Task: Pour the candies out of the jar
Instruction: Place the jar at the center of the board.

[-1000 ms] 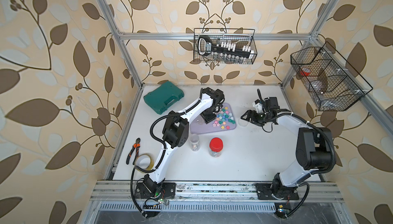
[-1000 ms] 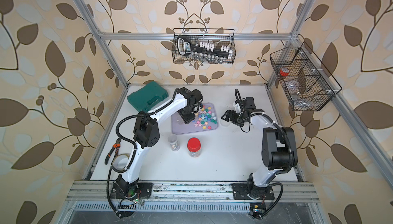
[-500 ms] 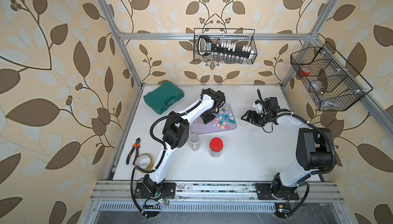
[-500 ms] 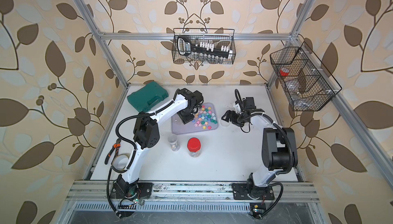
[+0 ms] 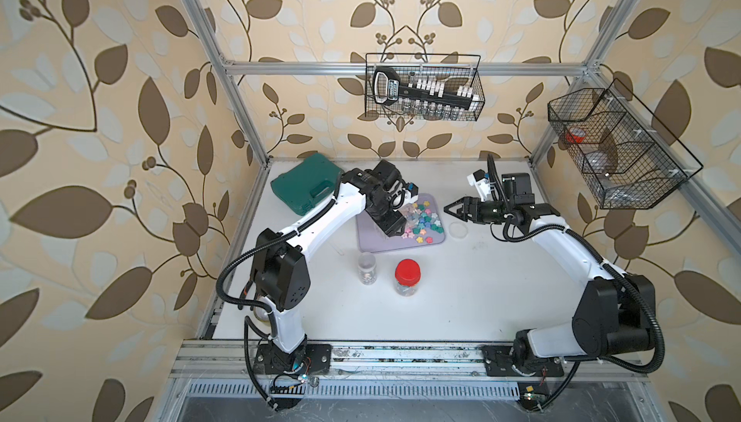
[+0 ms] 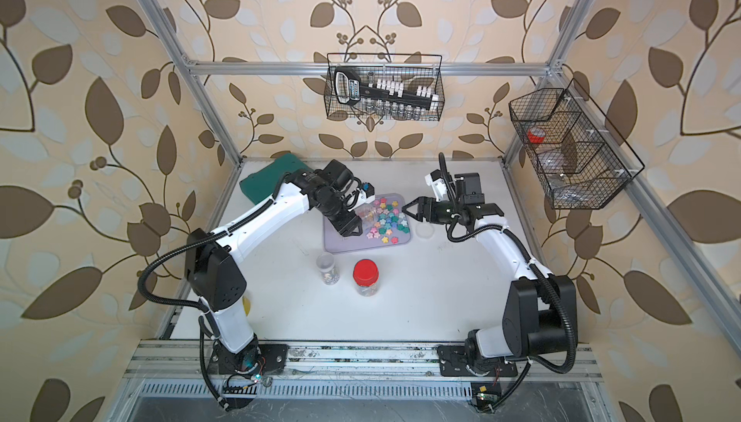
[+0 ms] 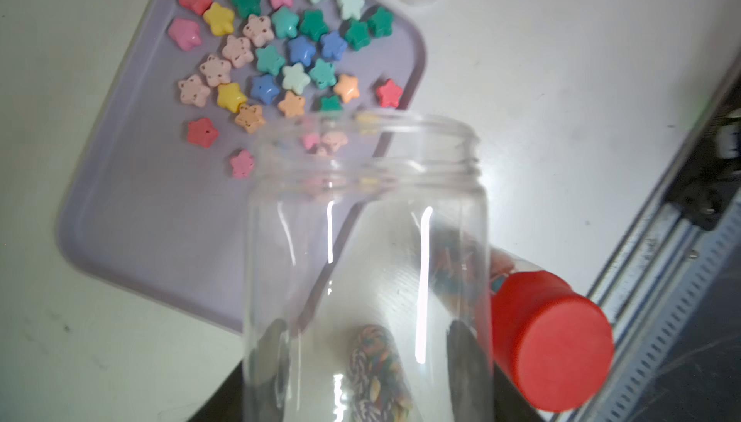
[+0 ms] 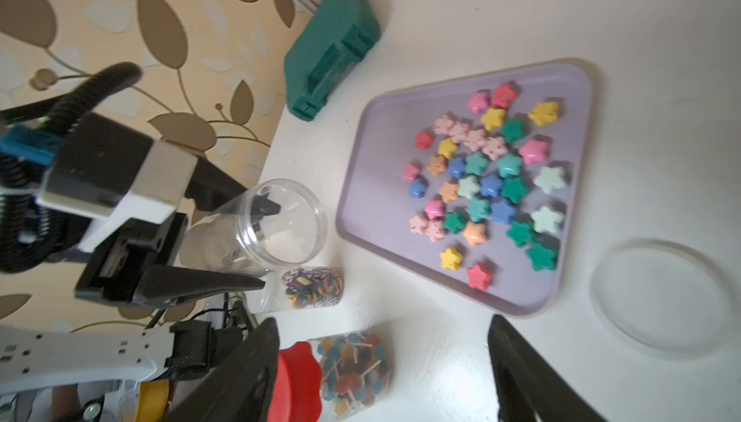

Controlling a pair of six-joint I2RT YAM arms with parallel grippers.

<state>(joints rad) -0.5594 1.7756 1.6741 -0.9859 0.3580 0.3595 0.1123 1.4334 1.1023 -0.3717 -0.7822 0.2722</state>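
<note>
- We are noting the left fingers (image 8: 192,281) clamped on the clear jar (image 7: 369,239) near its base. The jar is hanging tipped over one edge of the lilac tray (image 7: 140,219).
- We are reading its long axis as running from those fingers out over the tray, with the open mouth leading.
- The candies (image 7: 280,51), star-like pastel pieces, are lying spread on the tray just beyond the mouth. The jar is looking empty to us.
- The right fingers (image 8: 529,380) are standing wide with nothing between them, near the clear lid (image 8: 661,299) on the tabletop (image 5: 461,279). The left arm is the nearer one.
- Hard to make out: a few pieces are showing through the jar's neck, and we are unable to tell whether they are inside it or on the tray behind.
- In both top views the left wrist is covering most of the jar.
</note>
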